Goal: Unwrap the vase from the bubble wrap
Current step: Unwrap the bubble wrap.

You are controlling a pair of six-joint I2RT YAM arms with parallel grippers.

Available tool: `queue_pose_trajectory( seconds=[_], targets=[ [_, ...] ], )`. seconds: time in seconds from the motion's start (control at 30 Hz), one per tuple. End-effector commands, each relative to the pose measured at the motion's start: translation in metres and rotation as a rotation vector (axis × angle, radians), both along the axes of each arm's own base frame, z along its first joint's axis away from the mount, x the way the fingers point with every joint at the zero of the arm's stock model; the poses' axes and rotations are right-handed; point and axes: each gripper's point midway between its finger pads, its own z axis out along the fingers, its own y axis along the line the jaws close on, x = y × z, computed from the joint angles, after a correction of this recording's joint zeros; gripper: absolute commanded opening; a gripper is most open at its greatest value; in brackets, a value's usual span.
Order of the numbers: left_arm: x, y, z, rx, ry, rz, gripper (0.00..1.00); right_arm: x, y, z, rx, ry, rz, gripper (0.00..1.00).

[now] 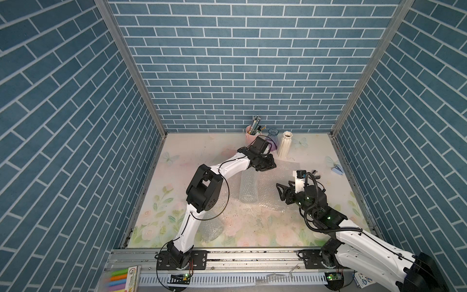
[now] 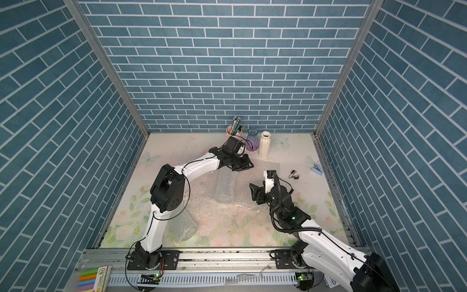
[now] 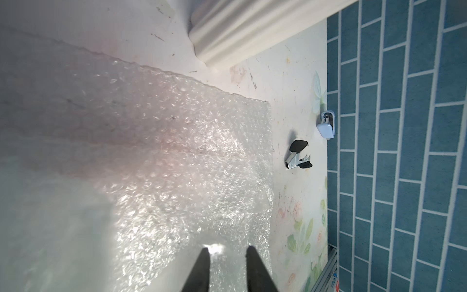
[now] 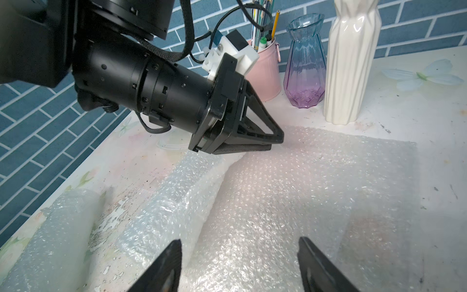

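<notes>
left pincer (image 4: 274,142): narrow gap, nothing seen between the jaws; tips low at the far end of the roll (image 4: 177,192)
right pincer (image 4: 240,242): wide, empty, over the bubble wrap
bubble wrap (image 1: 267,192): flat on mid tabletop (image 1: 177,151), one side curled into the roll; roll contents cannot tell
loose wad (image 1: 211,231): near front, under left arm
white vase (image 1: 284,145): upright, bare, just past bubble wrap's far edge
glass vase (image 4: 304,68): upright between white vase and pink cup (image 4: 265,73)
staple remover (image 3: 298,155): beside bubble wrap, apart
</notes>
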Motion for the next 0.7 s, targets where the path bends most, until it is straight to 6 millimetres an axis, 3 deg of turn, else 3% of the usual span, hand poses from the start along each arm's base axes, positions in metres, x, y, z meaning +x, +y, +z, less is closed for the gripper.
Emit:
queue_pose_trajectory(
  seconds=[0.0,0.23,0.4,0.53,0.67],
  targets=[
    [-0.001,0.000,0.003,0.032,-0.012,-0.020,0.39,-0.001,-0.008,-0.003,0.003,0.004,-0.038,0.73],
    [0.001,0.003,0.029,0.068,-0.068,-0.064,0.62,-0.001,-0.011,-0.002,0.010,-0.006,-0.050,0.73],
    [-0.001,0.011,0.069,0.088,-0.160,-0.102,0.76,-0.001,-0.010,-0.003,0.007,-0.002,-0.048,0.73],
    [-0.008,0.032,0.096,0.134,-0.224,-0.111,0.86,-0.002,-0.010,-0.003,0.005,0.003,-0.042,0.73],
    [-0.022,0.065,0.104,0.154,-0.231,-0.089,0.92,-0.003,-0.008,-0.003,0.006,0.009,-0.034,0.73]
  ],
)
